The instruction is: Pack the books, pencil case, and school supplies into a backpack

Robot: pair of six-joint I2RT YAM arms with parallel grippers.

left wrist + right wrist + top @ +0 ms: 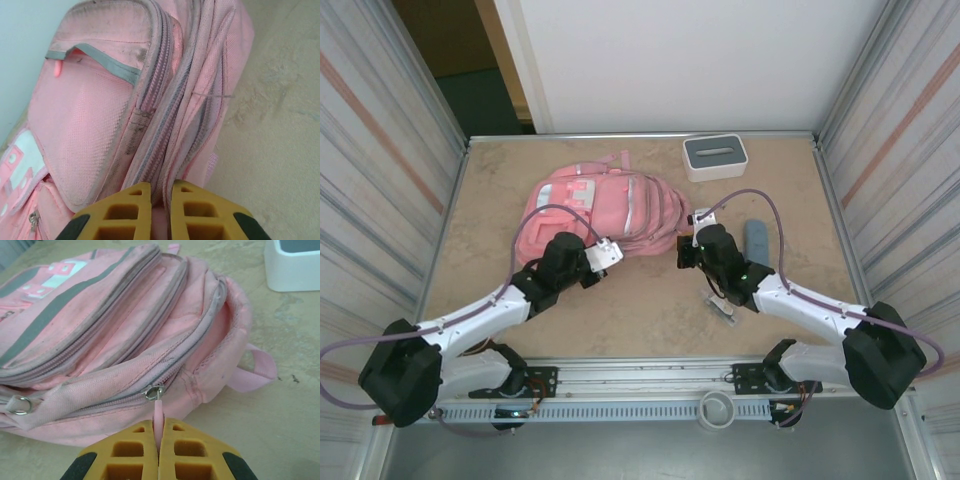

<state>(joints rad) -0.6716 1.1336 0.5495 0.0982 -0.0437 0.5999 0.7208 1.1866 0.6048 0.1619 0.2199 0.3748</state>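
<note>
The pink backpack [605, 205] lies flat in the middle of the table, front pockets up. My left gripper [618, 250] [161, 187] is at its near edge, and its yellow fingers [135, 200] pinch a fold of pink fabric beside a zip. My right gripper [682, 252] [158, 424] is shut on the pink zip pull [158, 410], which hangs from a metal slider [154, 392] on the backpack's [115, 325] side. A blue-grey pencil case [757, 238] lies right of my right wrist. A small clear packet [725, 311] of the school supplies lies by my right forearm. The books are out of view.
A white box with a grey slotted top [715, 157] [292, 265] stands at the back, right of the backpack. A pink strap loop [257, 371] trails onto the table. Corrugated walls close in both sides. Bare tabletop [650, 310] stretches between the arms.
</note>
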